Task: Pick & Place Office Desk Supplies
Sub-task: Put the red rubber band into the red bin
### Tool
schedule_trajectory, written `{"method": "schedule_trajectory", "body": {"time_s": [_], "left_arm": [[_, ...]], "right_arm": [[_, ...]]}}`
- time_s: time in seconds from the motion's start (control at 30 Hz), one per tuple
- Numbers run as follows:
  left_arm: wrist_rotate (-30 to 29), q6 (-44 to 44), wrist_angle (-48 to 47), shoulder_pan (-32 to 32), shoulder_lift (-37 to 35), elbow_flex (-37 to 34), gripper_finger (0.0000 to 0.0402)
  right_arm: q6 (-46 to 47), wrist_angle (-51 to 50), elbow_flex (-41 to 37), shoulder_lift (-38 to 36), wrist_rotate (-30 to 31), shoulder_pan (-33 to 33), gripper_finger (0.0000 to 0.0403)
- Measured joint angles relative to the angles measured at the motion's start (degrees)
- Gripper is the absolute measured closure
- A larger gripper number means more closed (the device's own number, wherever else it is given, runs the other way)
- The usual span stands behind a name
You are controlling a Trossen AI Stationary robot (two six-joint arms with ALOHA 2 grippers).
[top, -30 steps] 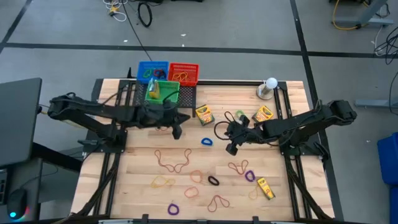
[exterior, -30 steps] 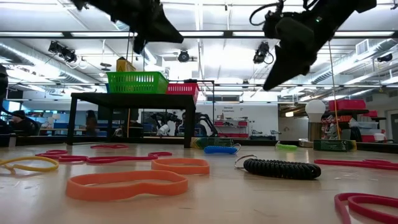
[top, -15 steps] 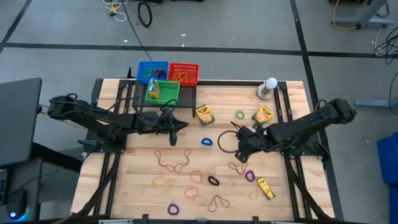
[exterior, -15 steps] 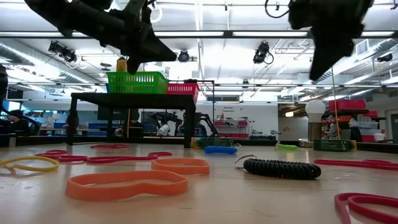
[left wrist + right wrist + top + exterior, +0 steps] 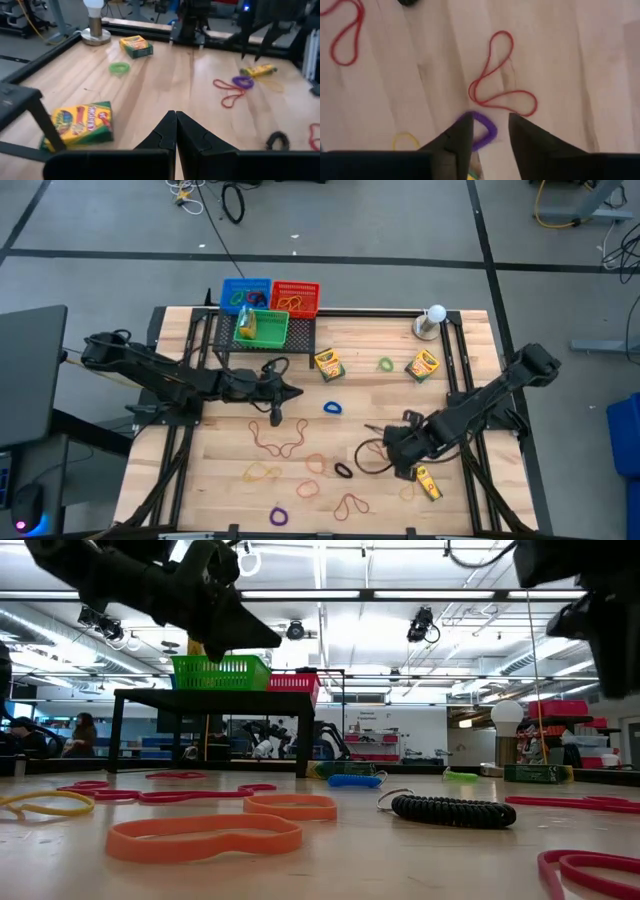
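Observation:
Rubber bands of many colours lie flat on the wooden table (image 5: 460, 515), among them a blue band (image 5: 332, 408), a green band (image 5: 386, 364) and a black band (image 5: 343, 471). Yellow crayon boxes lie flat at the middle (image 5: 328, 364), far right (image 5: 423, 364) and near right (image 5: 427, 481). My right gripper (image 5: 398, 455) points down, open, its fingers either side of a purple band (image 5: 482, 131) but above it; a red band (image 5: 502, 75) lies beside. My left gripper (image 5: 176, 120) is shut and empty, hovering left of the middle crayon box (image 5: 82, 122).
Blue (image 5: 245, 293), red (image 5: 295, 297) and green (image 5: 262, 328) baskets stand on a black rack at the far edge; the green one holds a yellow box. A white ball on a round base (image 5: 433, 320) stands far right. Black rails run along both table sides.
My right gripper has swung from the table's middle toward the near right, over the red and purple bands, and has tipped from slanting to pointing almost straight down. My left gripper has sunk lower and tipped closer to level, staying shut. Nothing on the table has moved.

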Motion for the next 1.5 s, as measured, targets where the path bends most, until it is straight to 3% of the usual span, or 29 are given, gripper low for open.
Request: {"method": "schedule_trajectory", "body": {"time_s": [0.27, 0.73, 0.97, 1.2, 1.5], "left_arm": [[0.11, -3.58, 13.31, 0.01, 5.84, -4.44, 0.0394], [0.92, -8.76, 14.88, 0.03, 10.03, -4.34, 0.0393], [0.89, -12.61, 14.84, 0.43, 10.03, -4.34, 0.0393], [2.33, -17.04, 14.71, 1.96, 10.03, -4.34, 0.0385], [4.98, -16.48, 14.79, 2.70, 10.03, -4.31, 0.0390]], "right_arm": [[-3.64, 10.25, 0.00, 8.48, 0.22, 1.29, 0.0247], [-1.18, 11.37, 0.00, 17.32, 0.86, 1.93, 0.0291], [2.53, 11.59, 0.31, 18.48, 0.45, 1.83, 0.0327], [2.53, 11.53, 0.15, 18.58, -1.01, 0.85, 0.0393], [0.80, 11.57, -0.22, 16.34, -2.10, -1.62, 0.0398]]}}
